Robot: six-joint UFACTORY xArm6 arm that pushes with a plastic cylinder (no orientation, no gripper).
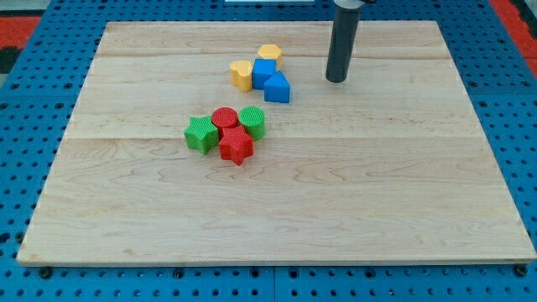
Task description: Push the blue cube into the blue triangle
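A: Nearest us on the pale wooden board (377,218) sit the green star block (200,134), red star block (237,146), red cylinder (224,118) and green cylinder (252,122).

B: Farther back, our blue cube (264,70) already touches the blue triangle block (278,88), so we judge the task essentially done.

A: The cube stands upright, flanked by two yellow blocks (242,75) (shapes unclear).

B: We carry no pincer; my tip (336,80) rests right of them, apart.

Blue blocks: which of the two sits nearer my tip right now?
The blue triangle. It lies toward the view's right of the blue cube, touching it, on the side facing my tip, which stands apart to the view's right.
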